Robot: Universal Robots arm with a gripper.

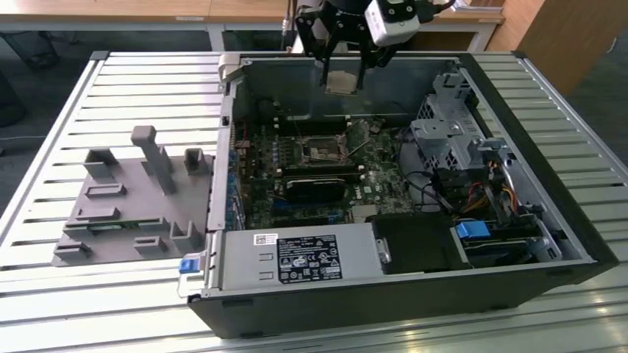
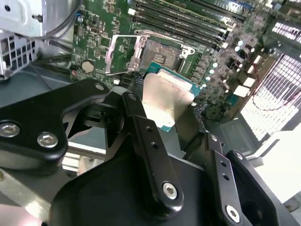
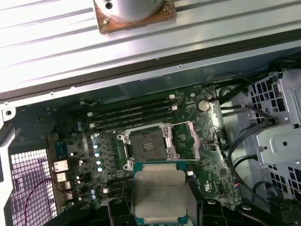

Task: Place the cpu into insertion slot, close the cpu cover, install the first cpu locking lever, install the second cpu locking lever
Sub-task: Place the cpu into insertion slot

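Above the open computer case, I see the gripper hanging with its two fingers closed against opposite edges of the cpu. The chip is held flat, its pale metal top facing upward. In the exterior view the cpu is in the air, well apart from the motherboard and near the case's far wall. The insertion slot lies on the board below with its dark contact field exposed, and in the first wrist view it appears just beside the cpu's edge. The cpu cover stands swung open along one side of the slot. The case rests on a slatted metal table, with a grey fixture toward the exterior view's left.
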